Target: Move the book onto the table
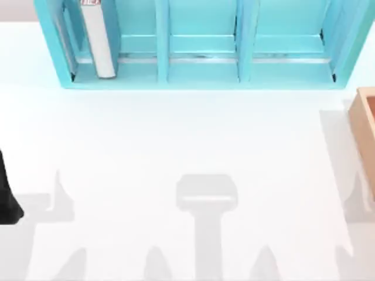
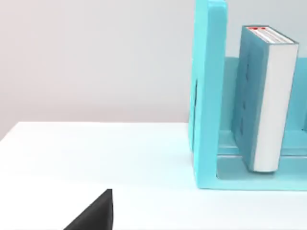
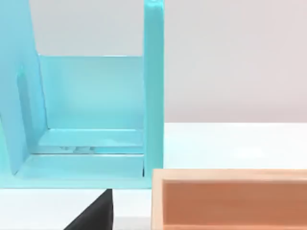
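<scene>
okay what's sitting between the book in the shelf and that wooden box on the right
In the top view, the book stands in the shelf's leftmost compartment; the wooden box is at the table's right edge. Between them lie two shelf dividers, vacant compartments and bare white table.

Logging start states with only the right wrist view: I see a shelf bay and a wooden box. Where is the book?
Observer: The book stands upright in the shelf's leftmost compartment, page edges facing out.
Operator: Is it on the table yet?
Observer: No, the left wrist view shows it resting on the shelf floor, not the table.
Operator: Any arm near it?
Observer: The left arm sits at the table's left edge, apart from the book.
</scene>
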You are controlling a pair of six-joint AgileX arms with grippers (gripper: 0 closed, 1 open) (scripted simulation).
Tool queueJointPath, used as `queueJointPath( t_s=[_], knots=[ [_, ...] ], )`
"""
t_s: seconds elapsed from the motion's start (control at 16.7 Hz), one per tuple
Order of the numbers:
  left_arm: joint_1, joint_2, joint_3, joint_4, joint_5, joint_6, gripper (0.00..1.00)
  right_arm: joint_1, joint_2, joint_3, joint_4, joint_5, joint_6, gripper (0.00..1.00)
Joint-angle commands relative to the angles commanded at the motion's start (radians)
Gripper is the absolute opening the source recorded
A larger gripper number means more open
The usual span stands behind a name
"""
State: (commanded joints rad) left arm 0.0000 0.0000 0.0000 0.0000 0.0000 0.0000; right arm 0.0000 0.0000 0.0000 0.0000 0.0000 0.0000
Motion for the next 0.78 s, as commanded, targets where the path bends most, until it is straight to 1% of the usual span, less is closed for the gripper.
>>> queueJointPath(
  t_s=[0.18, 0.42, 0.6, 0.78],
  knots=[
    [-0.003, 0.01, 0.006, 0.01, -0.001, 0.0, 1.0, 0.0, 0.0, 0.0, 0.0, 0.0, 0.0, 1.0],
    [-0.039, 0.157, 0.083, 0.135, -0.018, -0.003, 1.0, 0.0, 0.0, 0.0, 0.0, 0.0, 0.0, 1.0],
    [-0.08, 0.379, 0.174, 0.29, -0.046, -0.004, 1.0, 0.0, 0.0, 0.0, 0.0, 0.0, 0.0, 1.0],
    [-0.126, 0.686, 0.278, 0.471, -0.082, -0.006, 1.0, 0.0, 0.0, 0.0, 0.0, 0.0, 0.0, 1.0]
  ],
)
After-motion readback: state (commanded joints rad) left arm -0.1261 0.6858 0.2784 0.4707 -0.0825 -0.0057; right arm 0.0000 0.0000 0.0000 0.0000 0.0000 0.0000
